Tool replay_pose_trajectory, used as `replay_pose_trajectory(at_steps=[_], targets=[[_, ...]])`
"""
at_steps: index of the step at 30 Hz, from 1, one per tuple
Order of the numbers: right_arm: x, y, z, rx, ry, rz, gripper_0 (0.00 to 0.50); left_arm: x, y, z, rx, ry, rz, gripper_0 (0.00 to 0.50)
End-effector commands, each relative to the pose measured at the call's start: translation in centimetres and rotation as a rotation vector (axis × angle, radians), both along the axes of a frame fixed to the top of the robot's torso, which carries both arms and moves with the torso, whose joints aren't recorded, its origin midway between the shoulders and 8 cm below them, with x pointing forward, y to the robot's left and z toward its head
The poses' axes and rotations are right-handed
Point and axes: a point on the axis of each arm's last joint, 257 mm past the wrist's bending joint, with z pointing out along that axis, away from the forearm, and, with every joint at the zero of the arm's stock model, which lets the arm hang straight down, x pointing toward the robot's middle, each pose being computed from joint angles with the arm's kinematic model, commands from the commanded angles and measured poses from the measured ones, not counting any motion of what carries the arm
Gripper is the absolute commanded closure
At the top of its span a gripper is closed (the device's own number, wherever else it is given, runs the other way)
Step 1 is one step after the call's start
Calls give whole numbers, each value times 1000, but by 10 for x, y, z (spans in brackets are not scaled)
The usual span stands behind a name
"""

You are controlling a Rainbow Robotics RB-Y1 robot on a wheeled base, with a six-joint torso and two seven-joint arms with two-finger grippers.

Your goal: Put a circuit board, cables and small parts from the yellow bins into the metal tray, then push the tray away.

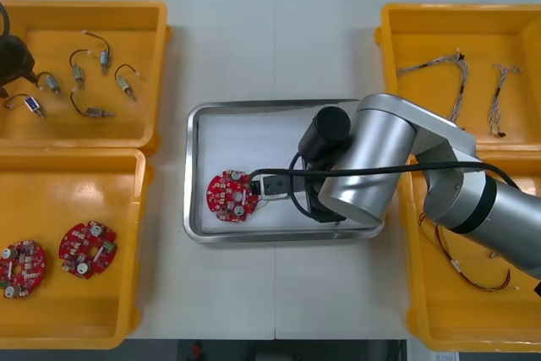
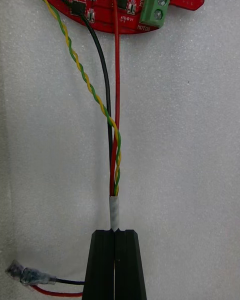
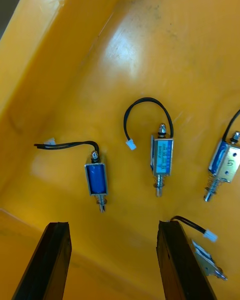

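One cable is sitting clenched in your right tool in the tray, its wires crossing the board marked "MOTOR"; your left tool is hanging released over small parts, one numbered "5".

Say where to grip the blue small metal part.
Probably grip the blue small metal part across its long sides from above: it lies flat in the yellow bin, lead and pin at its ends. Open left gripper hovers beside it; right gripper holds a cable in the metal tray.
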Motion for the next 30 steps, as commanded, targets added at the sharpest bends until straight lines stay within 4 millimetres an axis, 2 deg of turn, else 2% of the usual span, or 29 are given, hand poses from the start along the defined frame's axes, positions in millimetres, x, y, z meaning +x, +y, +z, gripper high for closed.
replay_pose_trajectory(at_steps=[1, 2, 3, 4, 5, 13, 18, 22, 30], targets=[[7, 18, 13, 8, -46, 48, 433, 16, 9, 18, 62, -55, -57, 0], [9, 19, 14, 12, -51, 52, 295, 18, 11, 15, 64, -62, -56, 0], [9, 20, 14, 14, -53, 56, 220, 18, 12, 12, 65, -66, -56, 0], [9, 21, 15, 22, -50, 57, 98, 20, 12, 8, 61, -69, -57, 0], [10, 22, 16, 29, -52, 58, 0, 19, 14, 4, 64, -69, -58, 0], [7, 25, 26, 88, -5, 33, 0, 17, 17, -18, 92, -61, -76, 0], [3, 21, 49, 110, -7, 11, 0, 14, 21, -38, 111, -58, -86, 0], [-3, 8, 73, 109, -19, -32, 0, 8, 22, -49, 108, -39, -91, 0], [-17, -23, 107, 139, 9, -161, 0, 7, 16, -60, 92, -37, -103, 0]])
